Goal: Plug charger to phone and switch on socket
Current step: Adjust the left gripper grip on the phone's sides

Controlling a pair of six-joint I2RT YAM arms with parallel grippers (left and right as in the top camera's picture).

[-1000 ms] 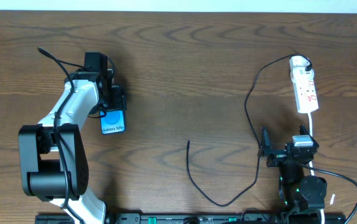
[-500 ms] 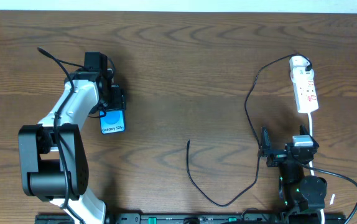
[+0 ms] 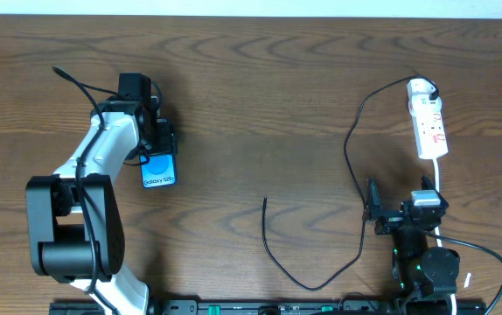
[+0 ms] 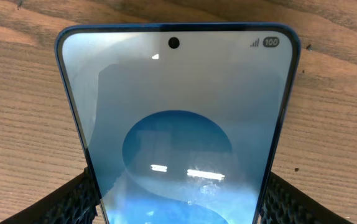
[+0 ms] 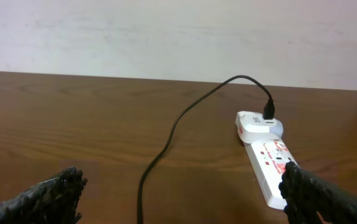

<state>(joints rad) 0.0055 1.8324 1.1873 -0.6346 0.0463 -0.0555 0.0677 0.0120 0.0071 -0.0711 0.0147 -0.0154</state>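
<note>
Showing the left fingers grasping the Galaxy phone by its long edges at far left of the bench, with the charger plug tip lying mid-bench, left of the released right fingers.

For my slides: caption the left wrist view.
Left gripper grips the phone by its sides, blue screen up, on the wooden table.

Black "Galaxy S25+" on phone screen, battery figure "100" beside signal bars at screen's top corner, left wrist view, red markings on socket too small to read
</note>
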